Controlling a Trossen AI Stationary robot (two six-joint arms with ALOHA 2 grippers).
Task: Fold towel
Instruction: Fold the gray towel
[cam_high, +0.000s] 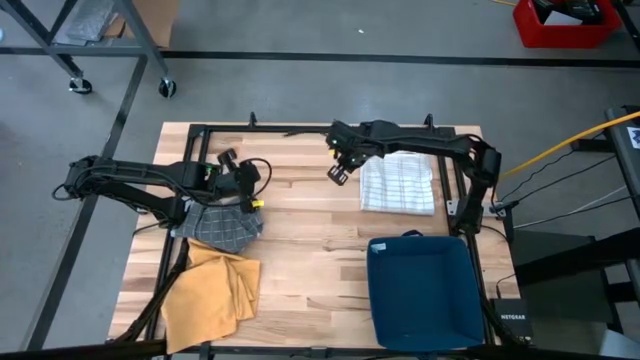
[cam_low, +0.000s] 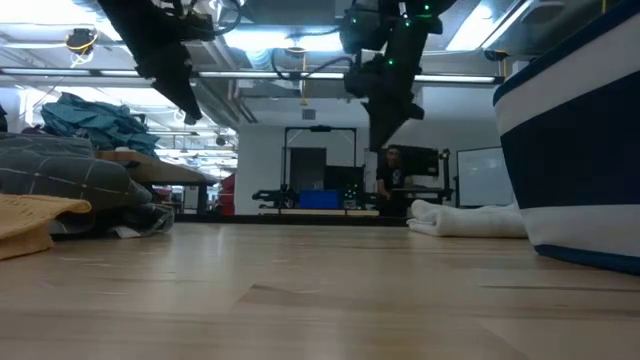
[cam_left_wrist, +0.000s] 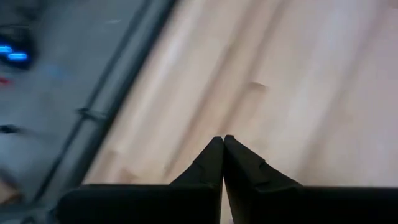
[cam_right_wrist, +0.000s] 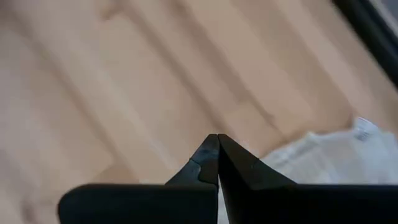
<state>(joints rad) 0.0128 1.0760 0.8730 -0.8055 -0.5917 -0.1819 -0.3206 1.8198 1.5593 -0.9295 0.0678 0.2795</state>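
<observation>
A white checked towel (cam_high: 398, 182) lies folded flat on the table's far right part, and also shows in the low view (cam_low: 465, 218) and the right wrist view (cam_right_wrist: 323, 155). My right gripper (cam_high: 338, 172) hangs shut above the bare wood just left of it, clear of it (cam_right_wrist: 216, 137). My left gripper (cam_high: 256, 200) is shut too, raised over the wood beside a grey checked towel (cam_high: 220, 225); its closed tips (cam_left_wrist: 222, 138) hold nothing.
A yellow cloth (cam_high: 210, 290) lies at the near left, partly under the grey towel. A dark blue bin (cam_high: 420, 290) stands at the near right. Bare wood lies between the two arms in the table's middle. A black frame (cam_high: 300, 128) runs along the far edge.
</observation>
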